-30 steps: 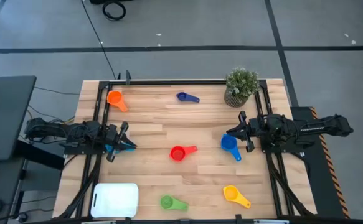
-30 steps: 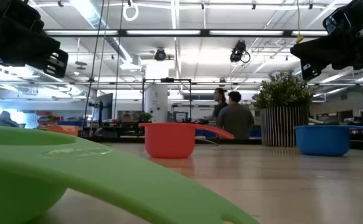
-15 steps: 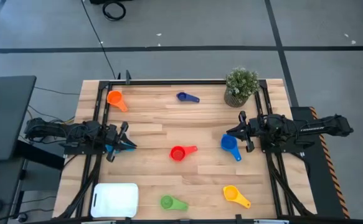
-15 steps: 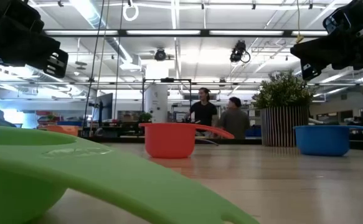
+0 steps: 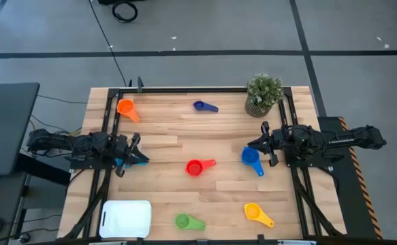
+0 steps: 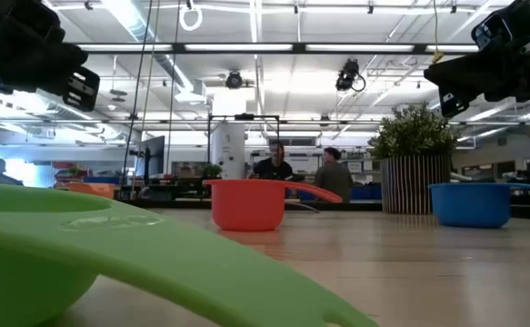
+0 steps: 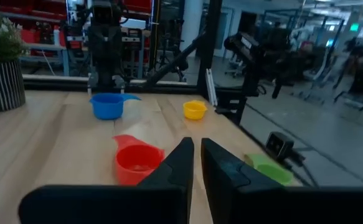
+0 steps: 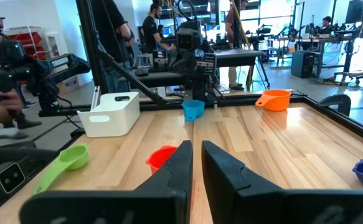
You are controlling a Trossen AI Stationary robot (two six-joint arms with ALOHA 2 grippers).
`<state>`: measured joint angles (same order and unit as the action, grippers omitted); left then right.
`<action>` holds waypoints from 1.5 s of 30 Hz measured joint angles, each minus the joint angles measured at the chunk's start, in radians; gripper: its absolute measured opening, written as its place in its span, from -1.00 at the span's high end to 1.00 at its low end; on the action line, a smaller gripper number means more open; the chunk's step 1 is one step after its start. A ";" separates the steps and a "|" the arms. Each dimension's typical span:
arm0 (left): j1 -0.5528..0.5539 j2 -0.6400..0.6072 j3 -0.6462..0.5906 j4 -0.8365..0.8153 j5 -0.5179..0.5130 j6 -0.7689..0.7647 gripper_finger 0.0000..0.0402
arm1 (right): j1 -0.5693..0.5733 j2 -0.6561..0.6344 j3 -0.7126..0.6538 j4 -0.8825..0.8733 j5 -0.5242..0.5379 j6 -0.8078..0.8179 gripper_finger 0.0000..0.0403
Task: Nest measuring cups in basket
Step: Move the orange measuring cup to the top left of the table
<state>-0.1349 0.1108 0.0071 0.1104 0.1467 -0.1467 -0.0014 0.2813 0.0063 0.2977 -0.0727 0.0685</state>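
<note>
Seven measuring cups lie apart on the wooden table: orange far left, dark navy far middle, red in the centre, bright blue to its right, yellow and green near the front edge, light blue under my left gripper. The white basket stands at the near left corner with nothing in it. My left gripper hovers level over the left edge, shut. My right gripper hovers level just beyond the blue cup, shut. Neither holds anything.
A potted plant stands at the far right corner. Black rails run along both table sides. The wood is bare between the cups. People stand in the room behind the table.
</note>
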 joint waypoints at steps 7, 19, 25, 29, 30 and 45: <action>0.000 0.000 0.000 0.009 0.000 -0.193 0.81 | 0.000 0.000 0.000 0.000 0.000 0.000 0.80; -0.001 0.002 0.070 0.011 0.001 -0.238 0.81 | 0.000 0.000 0.000 0.001 0.000 0.000 0.80; 0.000 0.005 0.247 -0.119 -0.108 -0.133 0.81 | 0.000 0.000 0.000 0.006 0.000 0.000 0.80; 0.000 0.054 0.399 -0.302 -0.245 -0.122 0.81 | 0.000 0.000 0.000 0.008 0.000 0.000 0.80; 0.000 0.076 0.440 -0.353 -0.280 -0.122 0.81 | 0.000 0.000 0.000 0.008 0.000 0.000 0.80; 0.002 0.577 1.121 -1.050 -0.599 -0.211 0.98 | 0.000 0.000 0.000 0.008 0.000 0.000 0.80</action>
<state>-0.1333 0.6881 1.1278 -0.9401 -0.4520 -0.3579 -0.0017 0.2813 0.0063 0.3058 -0.0723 0.0685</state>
